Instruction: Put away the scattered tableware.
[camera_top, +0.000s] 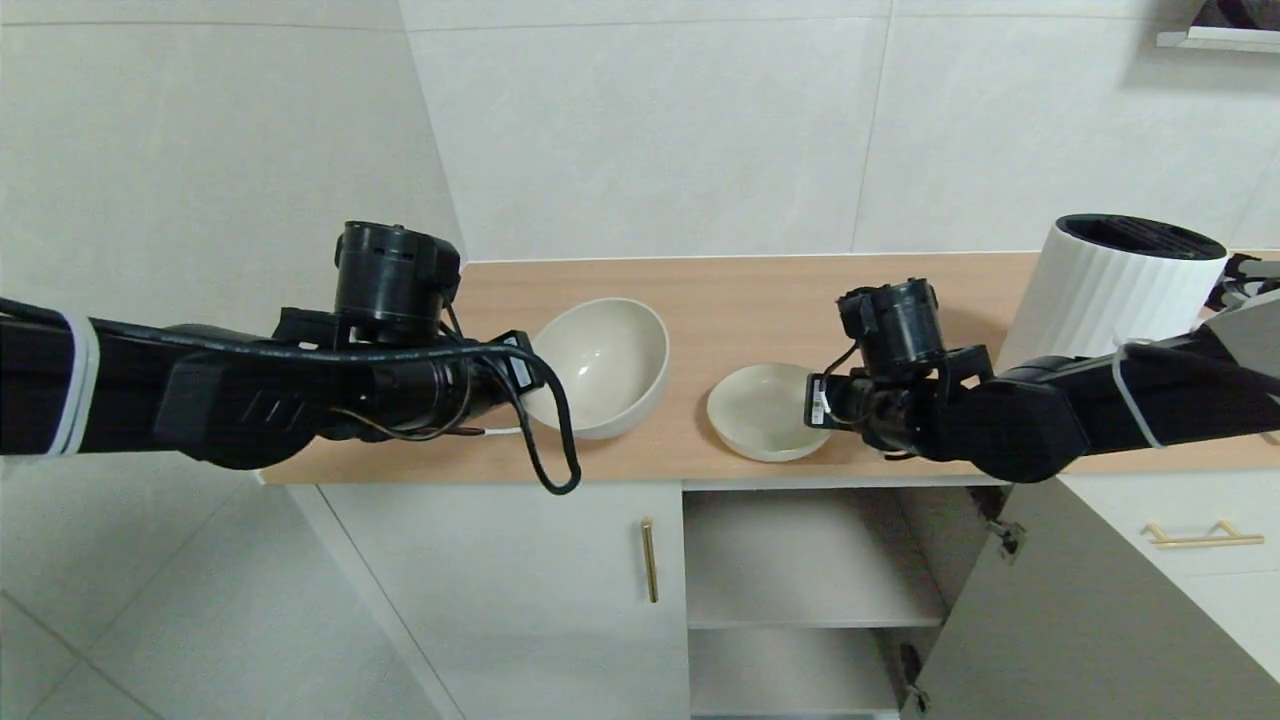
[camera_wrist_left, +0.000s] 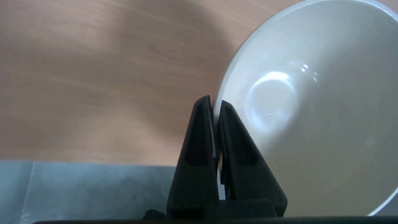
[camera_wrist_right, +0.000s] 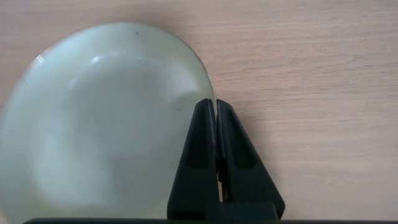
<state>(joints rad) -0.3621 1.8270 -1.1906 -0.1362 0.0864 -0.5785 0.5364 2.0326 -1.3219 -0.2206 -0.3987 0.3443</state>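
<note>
The left jaws are pressed together on the near rim of the large bowl, the thin edge caught between the two black fingers. The right jaws are closed in the same way on the rim of the small shallow dish. The bowl is held just off the wooden counter and the dish is still on it, side by side but apart. The bowl is at the left and tipped so its opening leans to one side, and the dish is to its right, near the front edge. A white ribbed container stands farther right, against the wall. Below the counter, a cabinet door hangs open on white shelves, which look like the place meant for the tableware. As I judge it, the task is at an early stage: both grasps appear made, but only the bowl has left the counter. What seems left is lifting the dish, carrying each piece down past the counter's edge and setting it on a shelf.
</note>
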